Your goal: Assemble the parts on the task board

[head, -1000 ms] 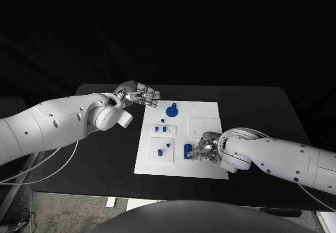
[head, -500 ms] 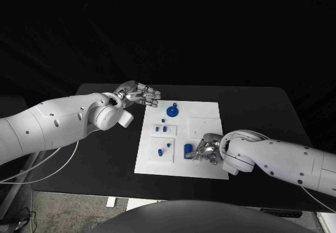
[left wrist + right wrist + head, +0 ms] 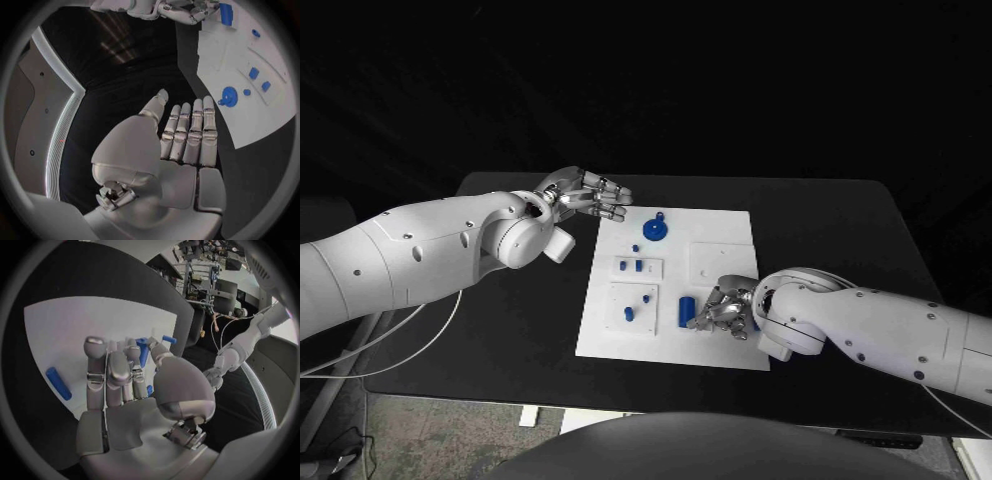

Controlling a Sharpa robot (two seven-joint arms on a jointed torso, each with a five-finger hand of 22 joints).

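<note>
— Since a second ago, what moved?

— Only my right hand [image 3: 727, 312], sliding a little toward me along the task board [image 3: 726, 228]. It bends over the long blue part [image 3: 687, 311] lying there. Holding anything? I cannot tell.

— What could go wrong?

— Fingers could knock it away.

— And your left hand [image 3: 593, 194]?

— Partly open, holding nothing, off the board's far corner. Its wrist view shows the round blue part [image 3: 228, 95] quite small.

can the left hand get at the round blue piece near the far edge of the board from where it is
Probably yes. The left hand hovers open just off the board's far left corner, and the round blue piece lies close by with nothing over it. The right hand is busy at the near side.
</note>
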